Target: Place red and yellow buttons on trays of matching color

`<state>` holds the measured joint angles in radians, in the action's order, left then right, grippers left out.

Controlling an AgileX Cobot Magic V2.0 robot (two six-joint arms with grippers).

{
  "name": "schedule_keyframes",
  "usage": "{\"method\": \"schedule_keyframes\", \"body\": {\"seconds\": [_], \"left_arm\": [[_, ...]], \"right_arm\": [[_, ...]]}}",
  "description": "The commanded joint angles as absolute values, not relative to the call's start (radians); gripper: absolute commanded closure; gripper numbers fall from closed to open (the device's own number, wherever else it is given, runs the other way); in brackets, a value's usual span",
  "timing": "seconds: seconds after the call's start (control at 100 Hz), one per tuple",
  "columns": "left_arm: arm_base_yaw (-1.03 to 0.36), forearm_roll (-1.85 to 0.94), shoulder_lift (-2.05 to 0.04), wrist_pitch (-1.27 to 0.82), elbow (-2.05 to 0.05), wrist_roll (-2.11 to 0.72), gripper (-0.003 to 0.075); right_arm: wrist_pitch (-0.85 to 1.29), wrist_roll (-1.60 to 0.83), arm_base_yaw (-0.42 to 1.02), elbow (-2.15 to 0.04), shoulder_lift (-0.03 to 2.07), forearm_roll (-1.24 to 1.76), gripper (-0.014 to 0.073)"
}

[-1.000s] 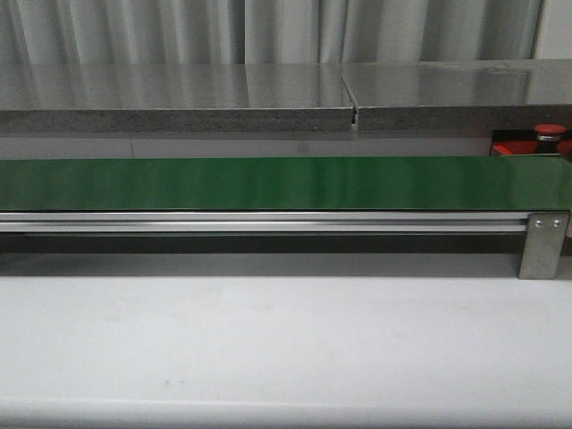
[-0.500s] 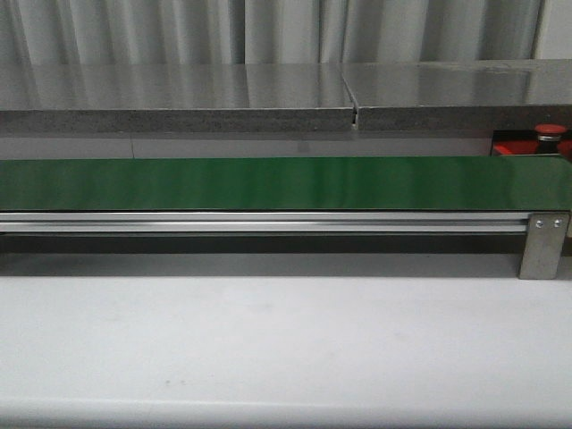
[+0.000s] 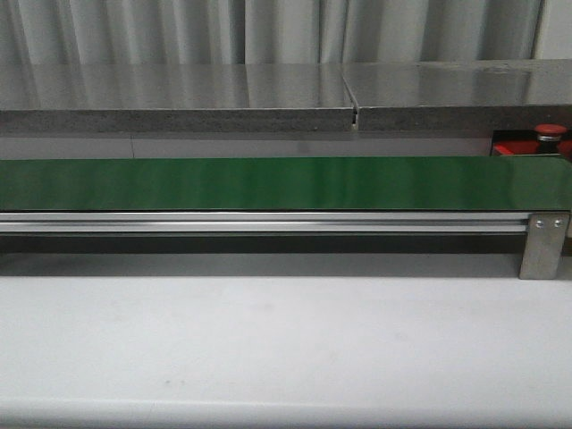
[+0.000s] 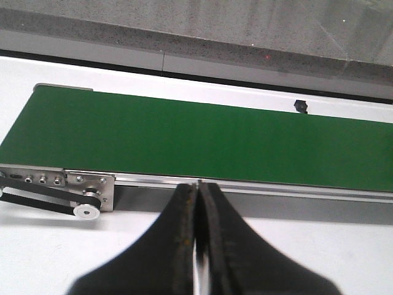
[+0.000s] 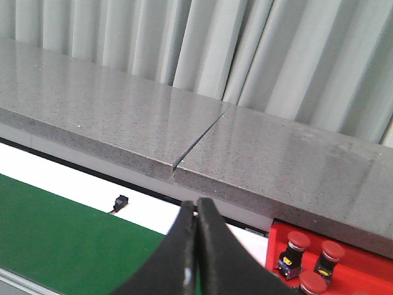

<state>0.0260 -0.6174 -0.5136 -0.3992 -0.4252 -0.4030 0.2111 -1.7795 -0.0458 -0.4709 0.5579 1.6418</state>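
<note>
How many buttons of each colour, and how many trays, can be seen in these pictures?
Red buttons: 3
Yellow buttons: 0 in view
Red tray: 1
Total: 4

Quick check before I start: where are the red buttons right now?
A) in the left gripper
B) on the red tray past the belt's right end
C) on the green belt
B: three red buttons stand on the red tray; the belt is bare and the left gripper is shut on nothing.
</note>
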Motion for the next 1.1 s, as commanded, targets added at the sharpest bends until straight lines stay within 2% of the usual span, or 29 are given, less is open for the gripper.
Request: {"method": "schedule_keyframes", "body": {"seconds": [0.0, 0.23, 0.41, 0.53, 0.86, 0.98, 1.09], "left_arm": [[0.019, -0.642, -0.516, -0.341, -0.453, -0.403, 0.0741], [0.019, -0.642, -0.516, -0.341, -0.453, -0.403, 0.0741], [0.019, -0.642, -0.516, -0.341, -0.453, -0.403, 0.0741], [0.019, -0.642, -0.516, -0.341, -0.453, -0.403, 0.0741], [0.019, -0.642, -0.516, -0.341, -0.453, -0.403, 0.0741], [0.019, -0.642, -0.516, -0.341, -0.453, -0.403, 0.0741], [0.019, -0.642, -0.516, -0.341, -0.453, -0.403, 0.0741]], "right_arm": [[0.208, -1.784, -0.044, -0.494, 0.558, 1.670, 0.0662], [0.196, -1.784, -0.044, -0.494, 0.518, 1.654, 0.0662], [0.202, -1.729, -0.044, -0.494, 0.463, 1.499, 0.0662], [0.203, -1.510, -0.044, -0.494, 0.431, 1.270, 0.0662], [0.188, -0.604, -0.044, -0.447, 0.379, 0.425, 0.0662], [0.110, -0.435, -0.044, -0.371, 0.323, 0.265, 0.0662], [-0.017, -0.376, -0.044, -0.271, 0.253, 0.220, 0.0662]]}}
